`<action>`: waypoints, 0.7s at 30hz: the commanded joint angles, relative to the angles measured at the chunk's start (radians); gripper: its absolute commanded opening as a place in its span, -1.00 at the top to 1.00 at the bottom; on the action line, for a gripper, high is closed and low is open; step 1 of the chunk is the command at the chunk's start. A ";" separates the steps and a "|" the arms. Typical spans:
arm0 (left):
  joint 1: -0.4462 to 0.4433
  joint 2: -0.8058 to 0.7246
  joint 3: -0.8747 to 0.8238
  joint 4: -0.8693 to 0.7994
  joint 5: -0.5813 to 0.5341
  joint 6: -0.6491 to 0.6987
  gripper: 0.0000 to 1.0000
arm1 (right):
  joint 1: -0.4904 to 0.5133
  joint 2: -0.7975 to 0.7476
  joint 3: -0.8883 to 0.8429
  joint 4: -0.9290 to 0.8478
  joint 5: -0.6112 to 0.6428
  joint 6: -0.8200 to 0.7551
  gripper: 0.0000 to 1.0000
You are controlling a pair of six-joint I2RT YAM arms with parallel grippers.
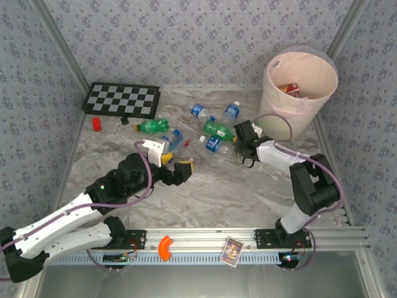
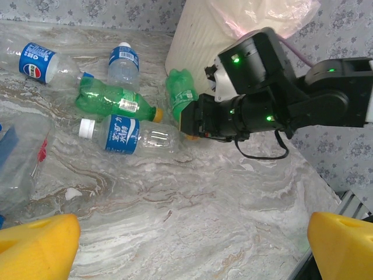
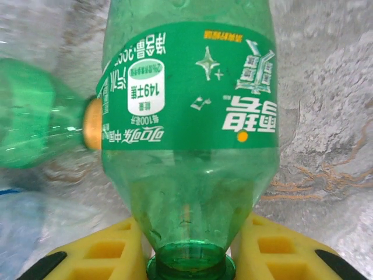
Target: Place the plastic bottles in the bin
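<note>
Several plastic bottles lie on the marble table between the arms. My right gripper (image 3: 189, 233) is shut on the neck of a green bottle (image 3: 186, 105), which points away from it. From the left wrist view that gripper (image 2: 189, 119) holds the green bottle (image 2: 179, 96) just in front of the bin (image 2: 198, 35). Beside it lie a second green bottle (image 2: 113, 100) with an orange cap and a blue-labelled clear one (image 2: 125, 135). The pale bin (image 1: 302, 87) stands at the back right. My left gripper (image 1: 175, 162) hovers open over bare table, its yellow fingertips (image 2: 38, 245) wide apart.
More bottles lie further back: two blue-labelled ones (image 1: 198, 112) (image 1: 231, 112) and a green one (image 1: 153, 126). A checkerboard (image 1: 121, 99) and a small red block (image 1: 97, 123) sit at the back left. An orange hook (image 1: 165, 247) and a card (image 1: 232, 251) rest on the front rail.
</note>
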 commanded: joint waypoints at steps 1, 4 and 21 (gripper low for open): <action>0.003 -0.019 -0.006 0.006 -0.004 -0.008 -0.99 | 0.029 -0.090 0.041 -0.059 0.087 -0.063 0.35; 0.003 -0.022 -0.008 0.009 -0.004 -0.010 -0.99 | 0.052 -0.148 0.062 -0.083 0.093 -0.123 0.35; 0.003 -0.032 -0.013 0.013 0.001 -0.016 -1.00 | -0.026 -0.429 0.273 -0.165 -0.040 -0.232 0.39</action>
